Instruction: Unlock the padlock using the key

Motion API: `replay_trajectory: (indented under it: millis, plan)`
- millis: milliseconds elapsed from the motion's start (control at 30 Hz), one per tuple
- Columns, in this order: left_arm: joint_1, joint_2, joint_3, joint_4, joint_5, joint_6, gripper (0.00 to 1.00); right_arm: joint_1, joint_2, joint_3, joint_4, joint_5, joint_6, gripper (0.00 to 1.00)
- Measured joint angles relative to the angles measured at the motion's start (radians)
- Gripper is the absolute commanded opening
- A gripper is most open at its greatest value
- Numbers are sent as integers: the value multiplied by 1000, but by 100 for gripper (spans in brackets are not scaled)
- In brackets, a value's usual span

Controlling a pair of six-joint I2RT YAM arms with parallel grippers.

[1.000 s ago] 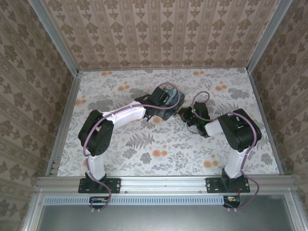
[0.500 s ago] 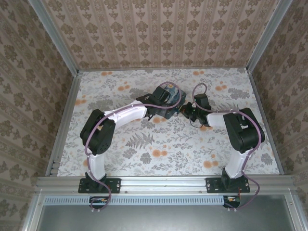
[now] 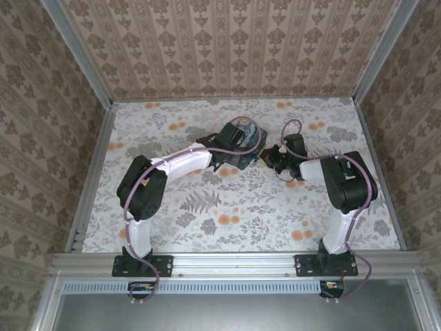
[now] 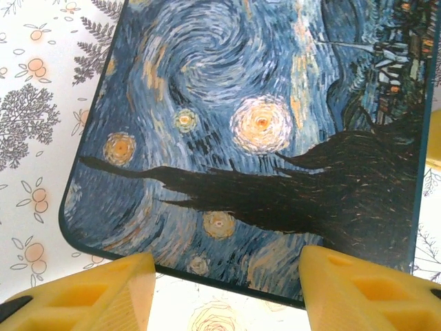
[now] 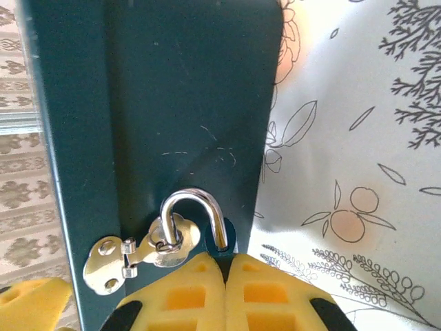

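The right gripper (image 5: 224, 289) has barely moved from a second ago and still sits right against the box (image 5: 172, 103). Its yellow fingers are pressed together; what lies between them is hidden. The padlock (image 5: 218, 224) hangs on the box's dark side wall, its silver shackle threaded through the hasp (image 5: 131, 256) and arching just above the fingertips, which cover its body. The left gripper (image 4: 224, 296) has scarcely moved: its fingers stand apart at the near edge of the box's painted lid, clamping nothing that shows. The box has slid slightly to the right on the flowered table (image 3: 207, 221), between the two wrists.
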Motion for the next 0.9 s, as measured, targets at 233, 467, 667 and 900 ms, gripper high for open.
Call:
replay_trajectory:
  millis: [233, 467, 667, 900]
  plan:
    - [1, 53, -12, -108, 3, 18, 57, -72, 53, 157, -149, 5, -32, 0]
    - [-5, 93, -25, -169, 16, 28, 57, -86, 47, 154, -190, 38, -90, 0]
    - [6, 75, -43, -178, 34, 29, 59, -85, 0, 85, -171, 46, -116, 0]
    - [14, -16, -56, -209, 72, 20, 61, -71, -68, -19, -130, 46, -126, 0]
